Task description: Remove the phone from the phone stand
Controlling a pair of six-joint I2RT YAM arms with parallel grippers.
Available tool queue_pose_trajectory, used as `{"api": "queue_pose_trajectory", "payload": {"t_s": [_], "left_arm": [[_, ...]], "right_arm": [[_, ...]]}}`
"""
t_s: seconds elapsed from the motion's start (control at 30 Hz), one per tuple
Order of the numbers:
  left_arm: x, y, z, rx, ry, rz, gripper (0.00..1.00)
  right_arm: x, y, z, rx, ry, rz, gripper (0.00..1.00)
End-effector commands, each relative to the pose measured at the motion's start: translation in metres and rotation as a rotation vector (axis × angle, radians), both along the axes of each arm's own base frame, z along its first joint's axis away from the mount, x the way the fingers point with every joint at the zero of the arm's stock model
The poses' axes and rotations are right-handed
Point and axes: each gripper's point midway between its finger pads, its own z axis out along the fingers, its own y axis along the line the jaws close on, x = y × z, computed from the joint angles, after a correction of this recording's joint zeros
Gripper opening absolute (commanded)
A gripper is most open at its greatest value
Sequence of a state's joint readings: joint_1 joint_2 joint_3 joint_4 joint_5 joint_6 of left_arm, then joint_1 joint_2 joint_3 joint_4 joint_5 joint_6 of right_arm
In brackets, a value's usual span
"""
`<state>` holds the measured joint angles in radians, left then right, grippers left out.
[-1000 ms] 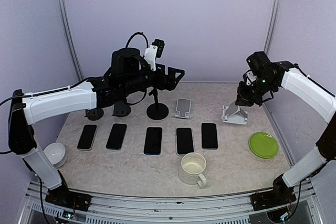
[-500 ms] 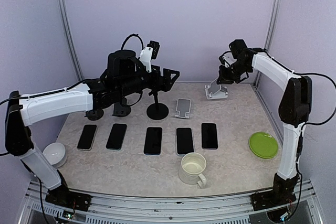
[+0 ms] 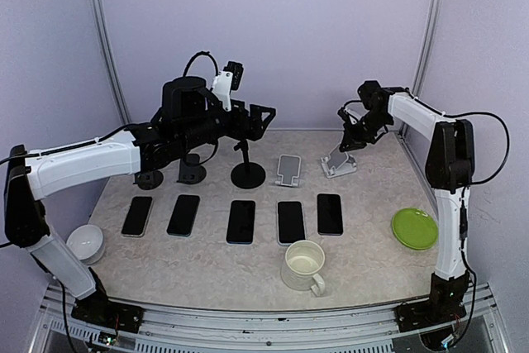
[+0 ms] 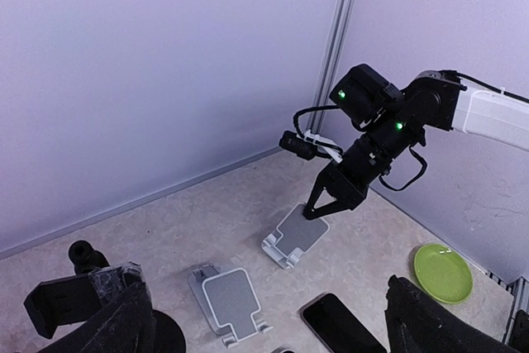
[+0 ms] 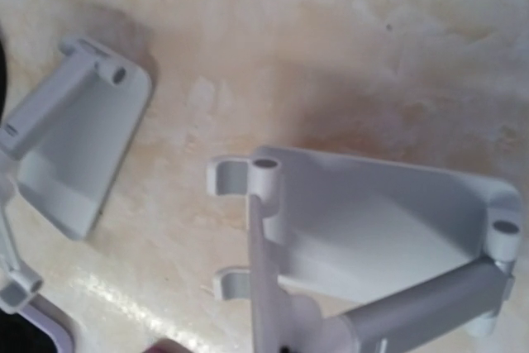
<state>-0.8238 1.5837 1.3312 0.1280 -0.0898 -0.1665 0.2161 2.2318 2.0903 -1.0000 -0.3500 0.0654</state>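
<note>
here the right gripper [image 4: 327,207], jaws seemingly closed, holds the empty phone stand [image 4: 294,236], newly carried leftward onto the tabletop [image 3: 372,262]; left gripper [image 3: 263,115] spread; removal looks complete.

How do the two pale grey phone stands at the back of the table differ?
The middle stand faces the near edge squarely; the right stand is turned at an angle. The right claw is closed on the right stand; the middle stand has no claw over it. Both are pale grey and hold no phone.
</note>
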Motion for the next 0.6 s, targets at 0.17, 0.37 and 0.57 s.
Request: {"api": "queue_pose_trajectory", "payload": {"t_s": [0.17,0.37,0.57], "left_arm": [[0.000,0.009,0.011,-0.004,-0.033,-0.005,0.94],[0.001,0.013,0.010,-0.002,-0.033,0.002,0.94],[0.002,0.015,0.011,-0.013,-0.034,0.013,0.94]], "right_arm": [[0.005,-0.004,-0.010,0.012,0.009,0.042,0.10],[0.012,-0.011,0.011,0.014,-0.029,-0.069,0.82],[0.002,-0.029,0.014,-0.028,-0.035,-0.296,1.00]]}}
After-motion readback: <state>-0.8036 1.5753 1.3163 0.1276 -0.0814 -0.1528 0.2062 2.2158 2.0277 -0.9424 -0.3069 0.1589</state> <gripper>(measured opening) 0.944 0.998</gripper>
